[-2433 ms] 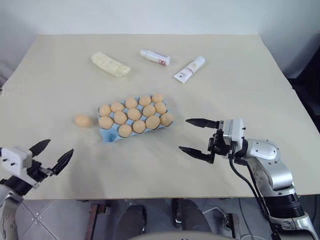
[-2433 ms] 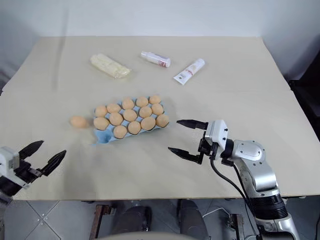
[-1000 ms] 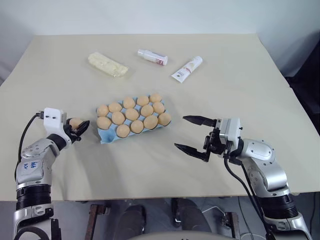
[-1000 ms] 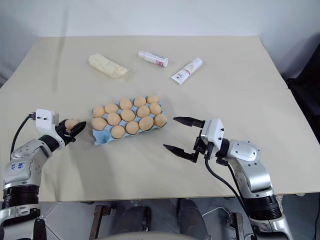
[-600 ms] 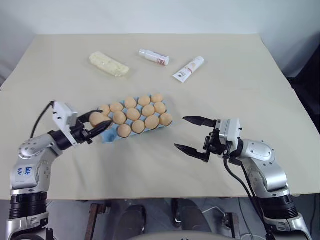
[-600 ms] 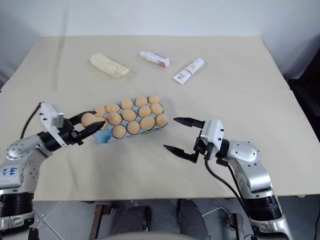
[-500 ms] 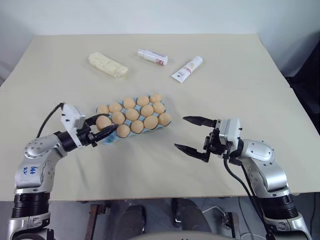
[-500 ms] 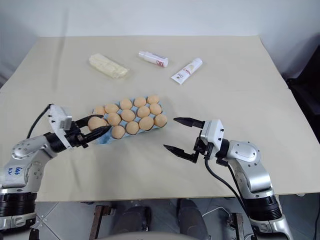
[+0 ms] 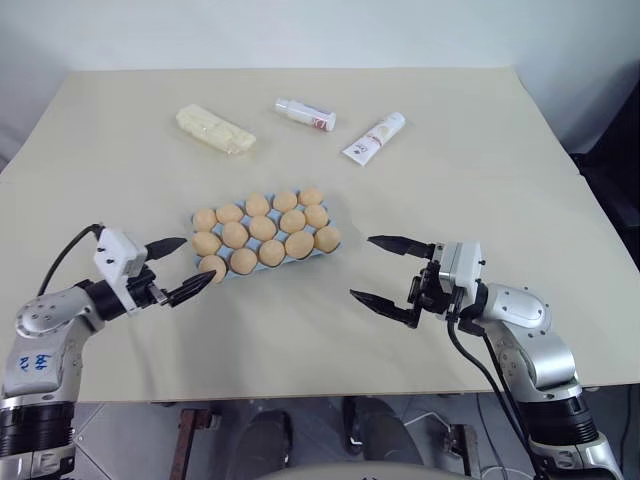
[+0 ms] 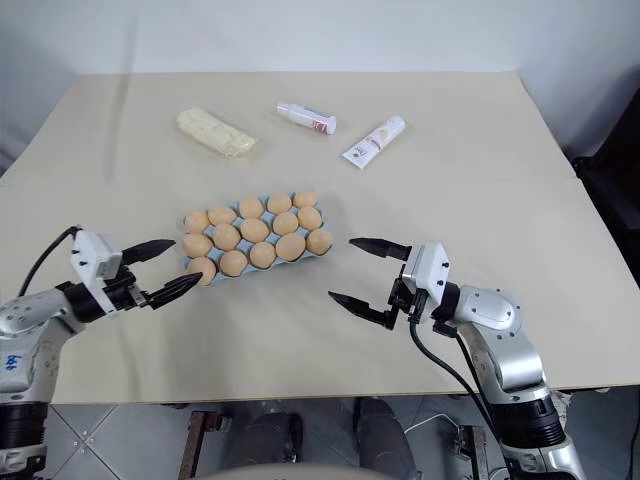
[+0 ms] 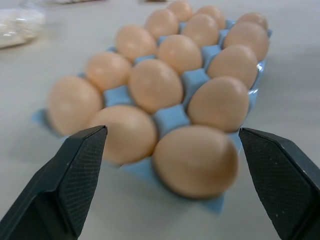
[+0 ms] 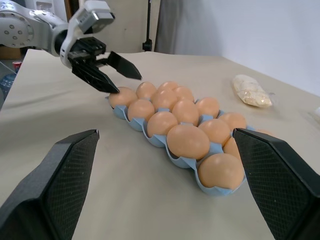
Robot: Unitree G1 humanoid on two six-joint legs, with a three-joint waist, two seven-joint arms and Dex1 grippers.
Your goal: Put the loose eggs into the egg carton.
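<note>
Left end effector (image 9: 183, 267) spread beside egg carton (image 9: 326, 254), its cups hidden under eggs (image 9: 265, 233).

The eggs (image 11: 155, 82) hide the egg carton's (image 11: 195, 80) cups; labels on both tubes (image 9: 377, 136) stay unreadably small.

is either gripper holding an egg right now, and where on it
Nothing is held. The left gripper is open beside the egg carton, jaws apart with no egg between them. The right gripper is open too, off to the carton's other side.
</note>
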